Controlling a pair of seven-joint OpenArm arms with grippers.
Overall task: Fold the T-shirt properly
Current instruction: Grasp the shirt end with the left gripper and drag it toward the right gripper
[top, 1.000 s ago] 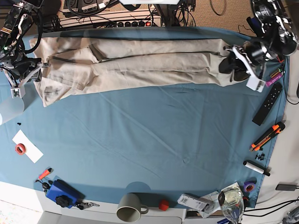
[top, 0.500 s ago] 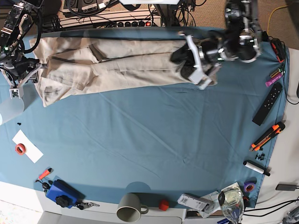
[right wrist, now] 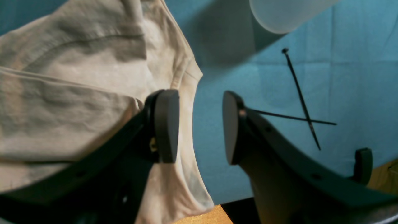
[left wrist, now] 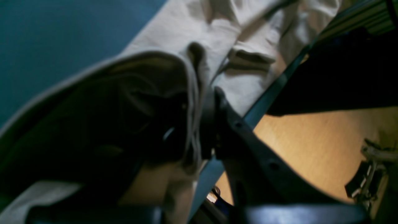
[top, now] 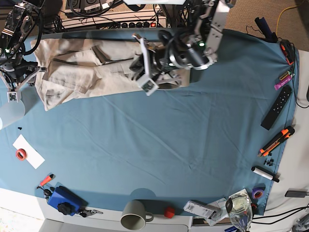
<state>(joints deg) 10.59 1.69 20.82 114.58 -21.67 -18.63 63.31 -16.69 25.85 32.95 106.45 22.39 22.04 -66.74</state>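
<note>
Base view: T-shirt point(top: 82, 72) hem farther left.

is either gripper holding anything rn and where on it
The left gripper pinches the T-shirt by a bunched fabric edge. The right gripper is open, holding nothing.

T-shirt point(top: 82, 72) along the tablecloth's point(top: 169, 145) far edge, left gripper point(top: 145, 72) at its right end, right gripper point(top: 21, 79) beside its left end.

A blue-teal tablecloth point(top: 183, 145) covers the table, with tan floor point(top: 241, 14) beyond its far edge.
</note>
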